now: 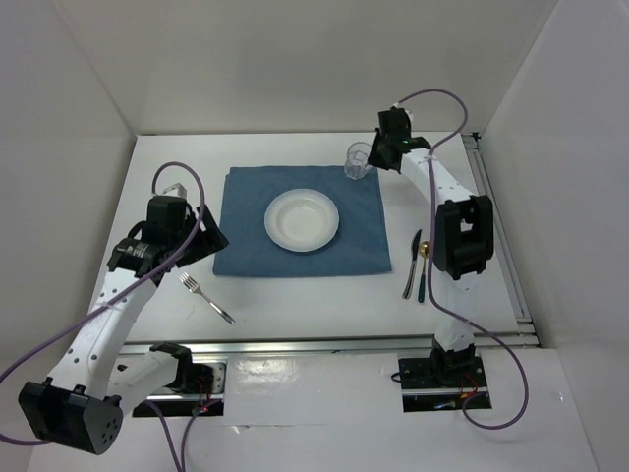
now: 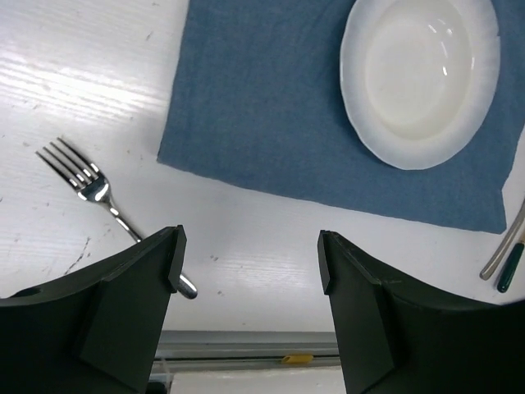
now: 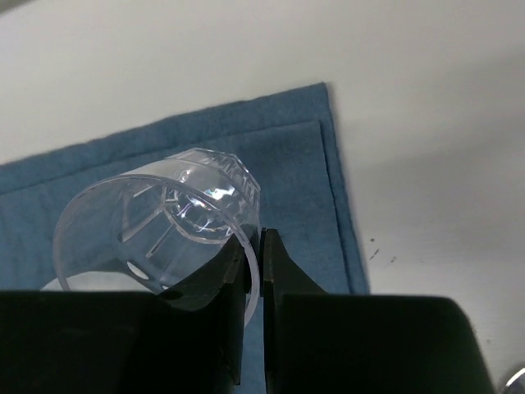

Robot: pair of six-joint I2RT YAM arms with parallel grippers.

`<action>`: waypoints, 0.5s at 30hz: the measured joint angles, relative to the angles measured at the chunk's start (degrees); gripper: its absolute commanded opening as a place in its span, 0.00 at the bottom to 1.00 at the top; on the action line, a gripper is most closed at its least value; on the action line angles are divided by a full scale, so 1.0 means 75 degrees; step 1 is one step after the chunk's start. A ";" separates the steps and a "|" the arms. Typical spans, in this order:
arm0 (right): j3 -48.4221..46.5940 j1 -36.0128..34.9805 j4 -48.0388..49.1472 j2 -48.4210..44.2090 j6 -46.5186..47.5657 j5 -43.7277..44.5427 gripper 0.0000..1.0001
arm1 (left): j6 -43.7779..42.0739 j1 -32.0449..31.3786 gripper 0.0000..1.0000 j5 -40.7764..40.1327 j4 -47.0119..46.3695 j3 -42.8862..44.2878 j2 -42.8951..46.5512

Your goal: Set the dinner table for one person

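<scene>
Jaws of right gripper [image 3: 261,245] pressed on wall of glass [image 3: 156,222], apparently tilted, over far right corner of blue mat [image 1: 246,231]. Left gripper [image 2: 250,263] spread, empty, near mat's left edge. Dinner table [image 1: 314,305] lies beneath mat. Glass to be levelled, base seated, before release.
</scene>
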State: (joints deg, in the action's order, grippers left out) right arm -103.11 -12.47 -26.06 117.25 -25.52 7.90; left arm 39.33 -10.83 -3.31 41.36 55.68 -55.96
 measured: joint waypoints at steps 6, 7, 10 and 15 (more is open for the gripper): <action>-0.0443 -0.0236 -0.0493 0.0953 0.0017 0.0221 0.00 | 0.0044 0.0000 0.83 -0.0262 0.0283 -0.0236 0.0289; -0.0463 -0.0236 -0.0577 0.1011 0.0017 0.0265 0.00 | 0.0047 0.0000 0.83 -0.0265 0.0303 -0.0321 0.0341; -0.0740 -0.0236 -0.0793 0.1157 0.0020 0.0440 0.00 | 0.0058 0.0000 0.83 -0.0265 0.0303 -0.0635 0.0560; -0.1084 -0.0236 -0.0839 0.1314 0.0032 0.0659 0.32 | 0.0396 0.0000 0.84 -0.0466 0.0455 -0.0766 0.0504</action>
State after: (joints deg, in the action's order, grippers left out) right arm -111.24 -14.24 -32.36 127.11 -25.28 12.84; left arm 42.30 -10.83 -6.81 44.77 49.93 -52.18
